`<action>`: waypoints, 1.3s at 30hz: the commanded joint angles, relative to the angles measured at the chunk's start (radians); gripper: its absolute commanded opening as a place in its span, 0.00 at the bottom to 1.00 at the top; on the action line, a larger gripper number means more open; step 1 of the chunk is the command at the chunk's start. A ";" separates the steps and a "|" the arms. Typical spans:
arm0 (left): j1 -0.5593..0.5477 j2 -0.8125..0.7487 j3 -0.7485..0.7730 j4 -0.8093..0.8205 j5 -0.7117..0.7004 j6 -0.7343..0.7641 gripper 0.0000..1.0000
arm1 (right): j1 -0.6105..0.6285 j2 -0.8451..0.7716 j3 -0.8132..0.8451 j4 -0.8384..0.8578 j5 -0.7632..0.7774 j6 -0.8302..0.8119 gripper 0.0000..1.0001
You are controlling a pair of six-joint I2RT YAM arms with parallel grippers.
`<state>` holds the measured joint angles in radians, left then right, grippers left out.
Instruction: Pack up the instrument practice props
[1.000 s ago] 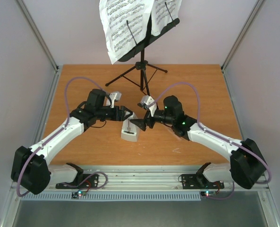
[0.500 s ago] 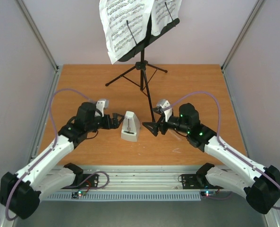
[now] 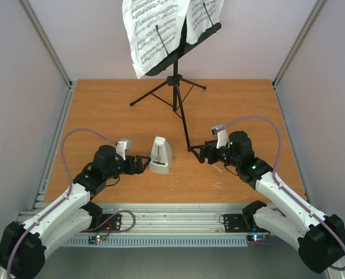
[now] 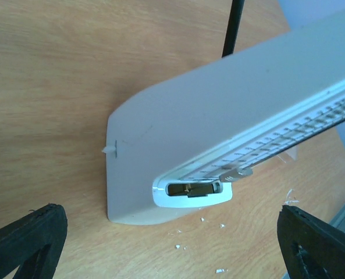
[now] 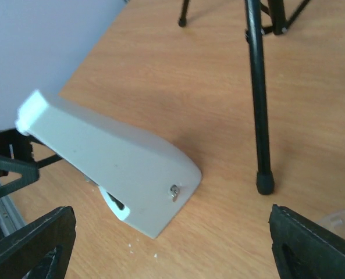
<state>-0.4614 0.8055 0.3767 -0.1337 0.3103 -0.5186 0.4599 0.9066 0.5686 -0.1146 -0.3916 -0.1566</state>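
Left jaws and right jaws had pulled away from the metronome (image 3: 160,156) since a second ago, and both stood wide apart, empty. Metronome sat upright mid-worktop (image 3: 102,110) between them. Only the right wrist view showed the clear cover (image 5: 342,224), near the music stand (image 3: 175,87) foot. Sheet music (image 3: 152,35) sat far back.

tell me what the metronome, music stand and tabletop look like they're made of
Metronome: matte pale grey plastic, likely; smooth moulded shell with rounded edges. Music stand: black-coated metal tubing, probably; thin rigid legs with rubbery-looking feet. Tabletop: wood or wood-look laminate; streaked orange-brown grain, unclear which.
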 commanded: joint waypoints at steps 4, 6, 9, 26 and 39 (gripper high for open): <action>-0.002 0.041 -0.064 0.253 0.095 -0.004 0.99 | 0.005 0.079 -0.012 -0.064 -0.005 0.154 0.80; -0.002 0.070 -0.073 0.281 0.104 0.005 0.99 | 0.026 0.109 -0.012 -0.059 -0.005 0.197 0.78; -0.003 0.130 -0.089 0.356 0.124 0.005 0.97 | 0.089 0.157 -0.011 -0.029 0.019 0.219 0.76; -0.041 0.297 -0.080 0.443 0.101 0.061 0.84 | 0.164 0.483 0.122 0.145 0.075 0.263 0.63; -0.114 0.354 -0.055 0.444 0.072 0.076 0.79 | 0.164 0.657 0.261 0.168 0.010 0.226 0.53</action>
<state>-0.5499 1.1328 0.2939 0.2485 0.4072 -0.4644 0.6174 1.5280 0.7753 0.0235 -0.3538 0.0933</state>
